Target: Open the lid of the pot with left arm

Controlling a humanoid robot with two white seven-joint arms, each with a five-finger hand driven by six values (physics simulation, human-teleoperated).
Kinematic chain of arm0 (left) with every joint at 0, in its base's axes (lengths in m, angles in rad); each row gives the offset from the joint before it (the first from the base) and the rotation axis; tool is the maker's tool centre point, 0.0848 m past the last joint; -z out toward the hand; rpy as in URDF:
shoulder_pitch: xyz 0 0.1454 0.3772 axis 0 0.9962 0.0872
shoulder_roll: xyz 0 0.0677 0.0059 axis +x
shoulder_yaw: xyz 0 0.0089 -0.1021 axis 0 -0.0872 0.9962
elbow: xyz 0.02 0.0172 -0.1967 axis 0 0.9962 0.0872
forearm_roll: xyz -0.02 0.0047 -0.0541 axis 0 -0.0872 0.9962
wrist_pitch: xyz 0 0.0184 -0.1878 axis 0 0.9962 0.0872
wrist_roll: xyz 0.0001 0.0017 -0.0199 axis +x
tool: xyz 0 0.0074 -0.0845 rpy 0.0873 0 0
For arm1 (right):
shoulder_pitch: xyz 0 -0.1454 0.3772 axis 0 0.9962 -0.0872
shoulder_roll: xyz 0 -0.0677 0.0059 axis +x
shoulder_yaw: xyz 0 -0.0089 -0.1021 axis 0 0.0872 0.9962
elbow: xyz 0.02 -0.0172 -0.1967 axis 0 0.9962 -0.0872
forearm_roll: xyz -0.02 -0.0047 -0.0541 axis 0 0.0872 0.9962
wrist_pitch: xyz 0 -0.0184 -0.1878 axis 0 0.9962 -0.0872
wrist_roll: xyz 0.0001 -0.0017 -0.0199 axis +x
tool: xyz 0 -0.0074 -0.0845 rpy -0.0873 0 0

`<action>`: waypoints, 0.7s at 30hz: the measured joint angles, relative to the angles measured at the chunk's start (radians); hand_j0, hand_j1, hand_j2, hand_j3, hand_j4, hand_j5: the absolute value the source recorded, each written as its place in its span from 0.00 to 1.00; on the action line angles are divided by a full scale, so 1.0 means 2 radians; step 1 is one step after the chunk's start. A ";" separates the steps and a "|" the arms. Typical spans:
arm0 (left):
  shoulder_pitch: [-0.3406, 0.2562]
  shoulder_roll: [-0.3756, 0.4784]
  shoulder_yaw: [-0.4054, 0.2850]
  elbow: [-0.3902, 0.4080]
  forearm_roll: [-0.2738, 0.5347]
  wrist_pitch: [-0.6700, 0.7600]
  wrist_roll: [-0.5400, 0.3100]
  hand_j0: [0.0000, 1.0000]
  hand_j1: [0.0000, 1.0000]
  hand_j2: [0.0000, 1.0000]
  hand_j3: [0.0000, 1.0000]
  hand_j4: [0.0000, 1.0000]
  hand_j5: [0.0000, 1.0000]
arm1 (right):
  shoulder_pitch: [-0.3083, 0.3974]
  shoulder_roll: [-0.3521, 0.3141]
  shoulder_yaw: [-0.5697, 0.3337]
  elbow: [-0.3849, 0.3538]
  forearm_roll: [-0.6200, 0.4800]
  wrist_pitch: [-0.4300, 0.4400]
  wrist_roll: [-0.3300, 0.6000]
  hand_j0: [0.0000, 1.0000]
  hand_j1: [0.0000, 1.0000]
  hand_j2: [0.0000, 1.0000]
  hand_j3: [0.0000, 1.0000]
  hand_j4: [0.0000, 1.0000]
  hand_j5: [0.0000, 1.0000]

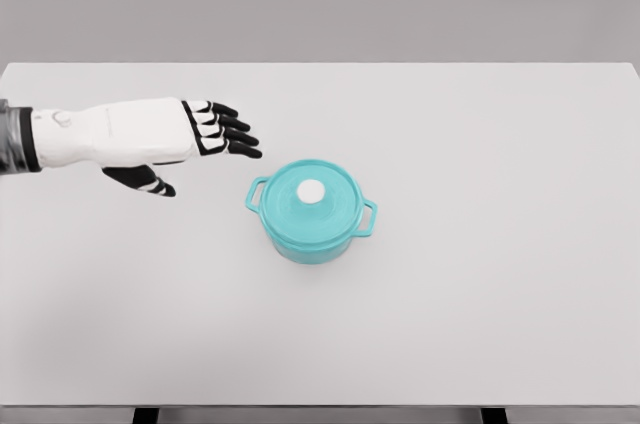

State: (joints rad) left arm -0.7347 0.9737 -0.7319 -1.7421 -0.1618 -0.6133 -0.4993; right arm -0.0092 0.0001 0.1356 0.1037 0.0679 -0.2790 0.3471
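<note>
A teal pot [312, 216] with two side handles stands near the middle of the white table [480, 274]. Its teal lid [335, 206] sits on it, with a white round knob [311, 191] on top. My left hand [205, 151] comes in from the left edge and hovers to the upper left of the pot, apart from it. Its black fingers [232, 130] are stretched out toward the right and the thumb [150, 182] hangs below; it holds nothing. The right arm does not show.
The table's far edge runs across the top of the picture against a grey wall, and its front edge [320, 406] lies along the bottom.
</note>
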 measured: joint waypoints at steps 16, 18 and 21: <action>-0.177 -0.127 -0.189 0.050 0.056 0.000 -0.003 1.00 1.00 1.00 1.00 1.00 1.00 | 0.006 0.000 -0.002 0.004 0.000 0.000 0.000 1.00 1.00 1.00 1.00 1.00 1.00; -0.185 -0.139 -0.200 0.062 0.052 0.000 -0.022 1.00 1.00 1.00 1.00 1.00 1.00 | 0.006 0.000 -0.002 0.004 0.000 0.000 0.000 1.00 1.00 1.00 1.00 1.00 1.00; -0.186 -0.149 -0.207 0.083 0.042 0.000 -0.043 1.00 1.00 1.00 1.00 1.00 1.00 | 0.006 0.000 -0.002 0.004 0.000 0.000 0.000 1.00 1.00 1.00 1.00 1.00 1.00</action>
State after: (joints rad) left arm -1.1060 0.6756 -1.1451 -1.5763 -0.0778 -0.6133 -0.5860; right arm 0.0031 0.0001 0.1321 0.1120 0.0670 -0.2788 0.3466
